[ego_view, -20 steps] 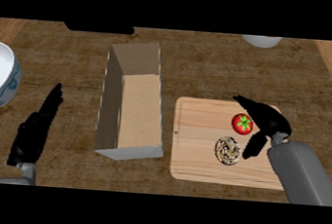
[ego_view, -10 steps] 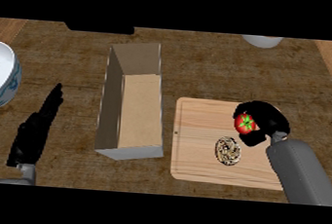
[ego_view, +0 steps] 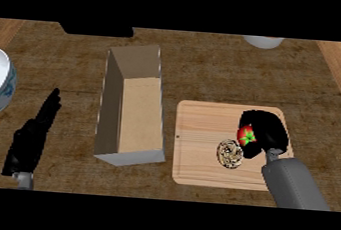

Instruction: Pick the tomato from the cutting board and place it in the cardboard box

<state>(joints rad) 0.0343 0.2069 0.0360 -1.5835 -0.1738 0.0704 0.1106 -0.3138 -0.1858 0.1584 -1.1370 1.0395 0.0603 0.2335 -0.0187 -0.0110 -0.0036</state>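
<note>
Change: right robot hand (ego_view: 265,133), spread a second before, had curled round the tomato (ego_view: 245,136).
Tomato: still on the board (ego_view: 200,159), right of the box (ego_view: 133,109).
Left robot hand (ego_view: 32,135): straight, idle.
Next: lift.

light: dim, even | shadows: soft — inside cardboard box (ego_view: 133,109) | glare: none

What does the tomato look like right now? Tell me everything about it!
The tomato is small, round and bright red, with a green star-shaped stem top facing up. It is over the wooden cutting board, near its right side. The black right hand curls around it and hides part of it, but much of its red side and green top still shows. A round speckled thing lies just beside it. Whether it is lifted is unclear.
</note>
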